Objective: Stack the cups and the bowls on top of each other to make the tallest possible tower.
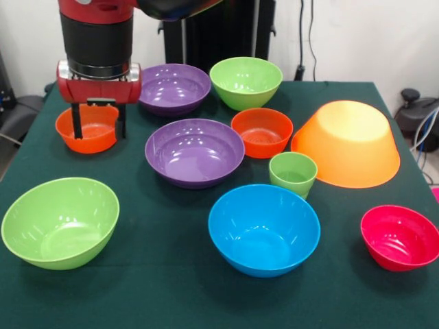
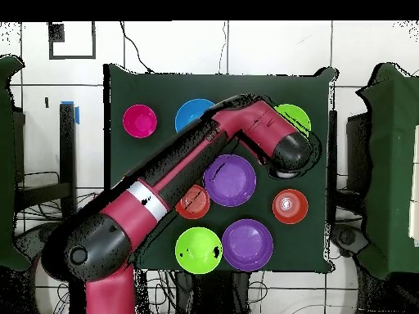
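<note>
My gripper (image 1: 99, 133) is open and empty, with its two black fingers (image 1: 77, 127) hanging in front of a small orange-red bowl (image 1: 88, 129) at the back left. In the overhead view the gripper (image 2: 290, 157) hovers between a light green bowl (image 2: 296, 117) and that orange-red bowl (image 2: 289, 205), touching neither. One light-green cup (image 1: 293, 174) stands upright mid-table. It sits beside the largest orange-yellow bowl (image 1: 348, 144), which lies mouth down. Two purple bowls (image 1: 194, 152) (image 1: 174, 88), a second orange-red bowl (image 1: 261, 131) and a blue bowl (image 1: 264, 229) stand apart, unstacked.
A light green bowl (image 1: 60, 221) sits front left, another (image 1: 245, 82) at the back, and a pink-red bowl (image 1: 400, 237) front right. In the overhead view my arm (image 2: 164, 192) crosses the table and hides the cup and the orange-yellow bowl.
</note>
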